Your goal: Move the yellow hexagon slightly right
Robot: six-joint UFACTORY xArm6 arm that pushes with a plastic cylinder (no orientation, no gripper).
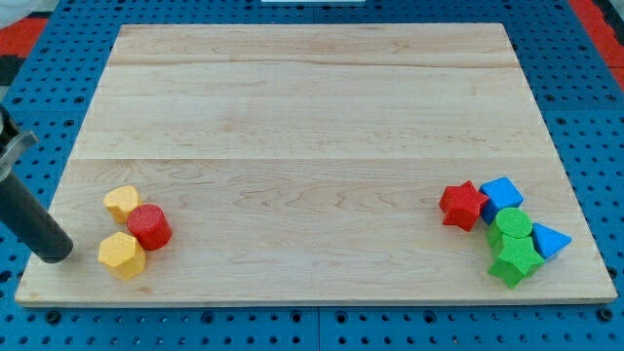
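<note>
Tip (60, 255) sits just left of your yellow hexagon (122, 255), apart. Red cylinder (149, 226) touches the hexagon. Tool: dark rod visible.

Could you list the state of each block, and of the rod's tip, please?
my tip: left of yellow hexagon, apart.
yellow hexagon: touching red cylinder.
red cylinder: between both yellows.
yellow block: touching red cylinder.
red star, blue blocks, green blocks: clustered right.
</note>
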